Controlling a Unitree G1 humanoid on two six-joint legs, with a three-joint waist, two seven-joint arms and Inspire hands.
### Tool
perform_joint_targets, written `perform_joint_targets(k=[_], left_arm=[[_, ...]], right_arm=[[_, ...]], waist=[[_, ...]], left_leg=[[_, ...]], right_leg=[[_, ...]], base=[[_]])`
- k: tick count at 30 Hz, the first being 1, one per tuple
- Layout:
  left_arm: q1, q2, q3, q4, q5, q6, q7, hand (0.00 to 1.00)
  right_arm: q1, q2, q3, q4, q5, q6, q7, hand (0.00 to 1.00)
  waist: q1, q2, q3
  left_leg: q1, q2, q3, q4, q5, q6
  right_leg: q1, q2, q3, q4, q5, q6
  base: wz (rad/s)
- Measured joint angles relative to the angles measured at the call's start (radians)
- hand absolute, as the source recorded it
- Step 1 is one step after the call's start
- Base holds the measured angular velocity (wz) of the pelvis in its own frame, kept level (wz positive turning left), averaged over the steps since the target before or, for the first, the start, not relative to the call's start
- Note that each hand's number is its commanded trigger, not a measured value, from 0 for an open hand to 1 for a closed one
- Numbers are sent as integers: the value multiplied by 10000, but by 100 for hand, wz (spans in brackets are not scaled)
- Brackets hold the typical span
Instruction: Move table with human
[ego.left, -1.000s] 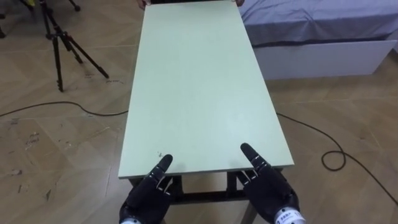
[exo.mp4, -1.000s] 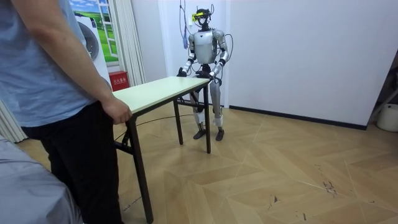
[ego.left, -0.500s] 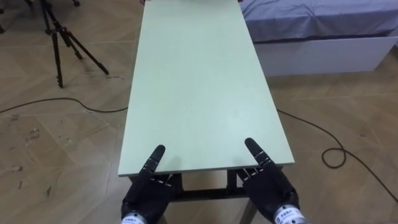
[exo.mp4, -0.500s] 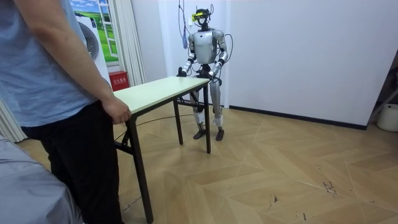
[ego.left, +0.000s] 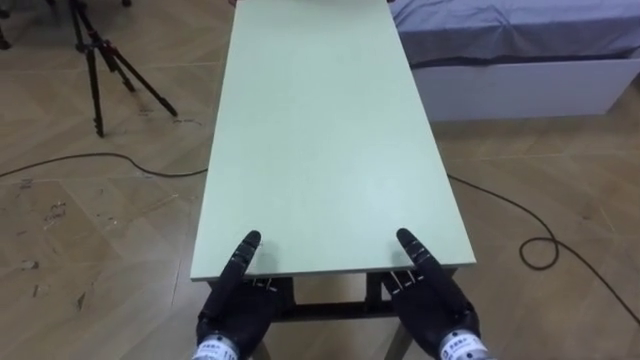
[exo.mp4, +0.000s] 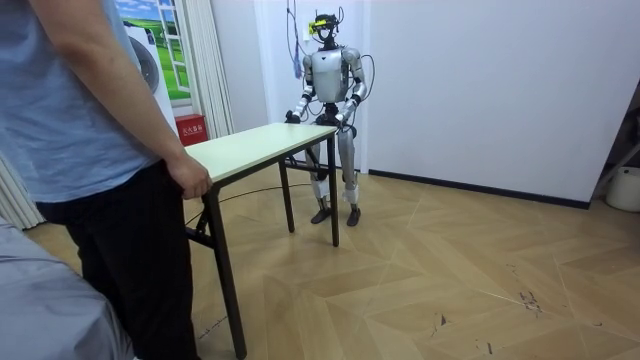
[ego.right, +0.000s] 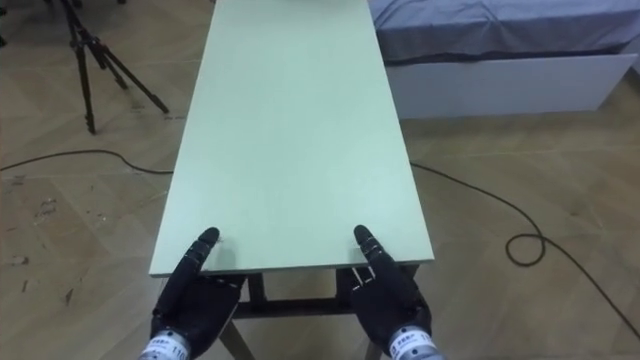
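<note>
Left eye view is showing the left hand (ego.left: 238, 300) sitting at the near short edge of the table (ego.left: 320, 130), its thumb lying straight on the top and the rest of it tucking below the edge, so whether it is clamping the board or merely propping it cannot be told. The right hand (ego.left: 432, 300) is mirroring it near the other corner, its hold equally hidden. The table is running lengthwise away from the robot, passing between a tripod (ego.left: 95, 60) on the left and a bed (ego.left: 510, 50) on the right, with a cable (ego.left: 100, 165) trailing over the floor (ego.left: 100, 250). Going by its long flat top and dark frame, it is looking stiff and moderately heavy rather than fragile. The smooth top is probably offering little friction, so the sound hold is under the end edge near both corners, keeping it level. Room view is giving what the eye views are cutting off: a person (exo.mp4: 90, 150) is standing at the far end with a hand (exo.mp4: 188, 180) curling over that edge. There the table appears to be resting on the floor, and the robot is standing upright close against its own end.
</note>
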Motion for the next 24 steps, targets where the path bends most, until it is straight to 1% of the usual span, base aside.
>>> perform_joint_targets(k=[3, 5, 8, 24], left_arm=[[39, -31, -3, -39, 10, 41, 25, 100], [44, -15, -1, -48, 269, -1, 39, 100], [44, -23, -2, -49, 369, -1, 40, 100], [39, -117, -2, -52, 570, -58, 116, 100]], right_arm=[[3, 6, 3, 1, -13, -2, -95, 100], [17, 5, 19, 1, 0, -2, -95, 100], [22, 7, 22, 1, -78, -21, -134, 100], [10, 85, 7, 25, -182, -132, -172, 100]], waist=[[86, 5, 7], [175, 4, 8], [203, 0, 10], [158, 3, 39]], left_leg=[[8, -3, -27, -12, 0, 0], [15, -6, -27, -11, 0, 0], [16, -9, -27, -18, -1, 0], [-37, -6, 12, -23, -1, 0]], right_leg=[[1, -6, -6, -39, -2, 3], [1, -8, 8, -50, -5, 9], [2, -10, 10, -58, -9, 15], [25, -12, -67, -190, -14, 30]], base=[[-6], [-5], [0], [1]])
